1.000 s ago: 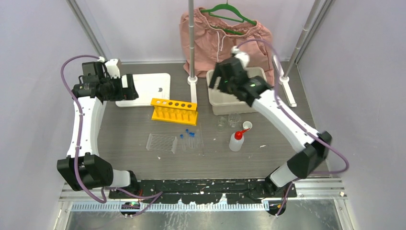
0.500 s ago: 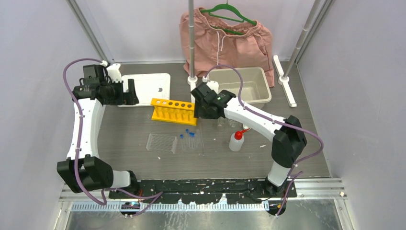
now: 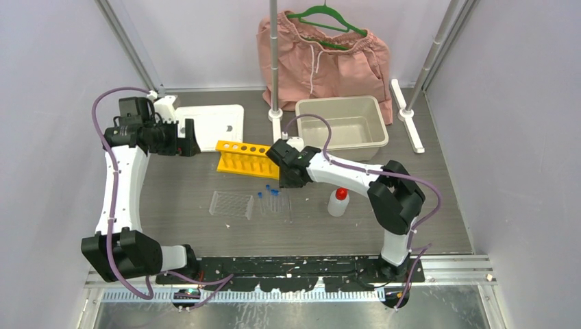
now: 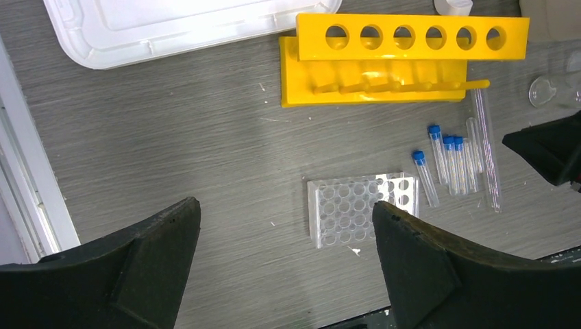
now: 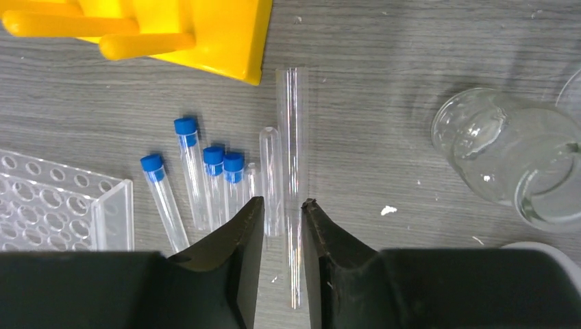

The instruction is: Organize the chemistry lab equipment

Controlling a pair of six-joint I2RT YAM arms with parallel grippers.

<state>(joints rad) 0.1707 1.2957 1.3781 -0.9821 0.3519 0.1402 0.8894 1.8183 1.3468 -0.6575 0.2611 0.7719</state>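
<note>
right pincer (image 5: pixel 283 203) straddling long clear tube (image 5: pixel 293 130), grip unclear

Glossy yellow plastic rack (image 4: pixel 373 72), clear smooth blue-capped tubes (image 5: pixel 214 181), matt grey wood-grain table (image 4: pixel 171 151), pink cloth shorts (image 3: pixel 342 65)

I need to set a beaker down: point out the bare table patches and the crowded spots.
Bare: the tabletop left of the yellow test-tube rack and clear holed tray, nearer than the white lid; also the near strip before that tray. Crowded: blue-capped tubes, right gripper, beakers and squeeze bottle.
</note>
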